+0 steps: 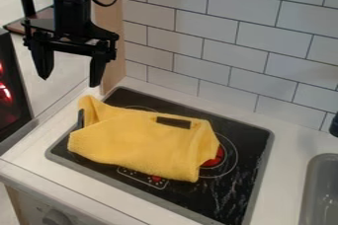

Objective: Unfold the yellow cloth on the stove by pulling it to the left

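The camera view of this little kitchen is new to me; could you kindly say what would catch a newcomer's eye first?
Most likely the bright yellow cloth, spread in folds across the black stovetop near the middle. Next comes the black hand, hanging open and empty at upper left, then the red patch peeking out by the cloth's right edge.

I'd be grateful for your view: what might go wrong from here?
The yellow cloth lies bunched on the cooktop, so a gripper closing on one fold might drag or unfold the rest. It also hides part of the surface, so anything beneath could be disturbed unseen.
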Robot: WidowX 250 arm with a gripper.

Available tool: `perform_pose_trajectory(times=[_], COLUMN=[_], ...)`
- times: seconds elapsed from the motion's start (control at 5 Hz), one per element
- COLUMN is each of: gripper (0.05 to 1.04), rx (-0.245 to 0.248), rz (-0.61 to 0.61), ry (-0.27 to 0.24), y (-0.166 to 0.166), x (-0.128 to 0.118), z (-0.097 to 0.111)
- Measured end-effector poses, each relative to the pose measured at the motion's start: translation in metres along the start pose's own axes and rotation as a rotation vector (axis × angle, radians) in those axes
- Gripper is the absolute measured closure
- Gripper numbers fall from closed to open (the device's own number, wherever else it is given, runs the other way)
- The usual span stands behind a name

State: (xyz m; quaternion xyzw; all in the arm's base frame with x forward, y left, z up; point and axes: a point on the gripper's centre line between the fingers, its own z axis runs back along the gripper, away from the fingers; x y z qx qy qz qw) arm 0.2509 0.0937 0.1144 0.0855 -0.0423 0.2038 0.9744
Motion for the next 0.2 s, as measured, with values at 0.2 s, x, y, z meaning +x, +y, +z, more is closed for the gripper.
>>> perform_pose_trajectory(times=[0.2], gripper=[0.084], rx=[0.0], rz=[0.0], ry=[0.0], y=[0.0], x=[0.0], z=[0.0])
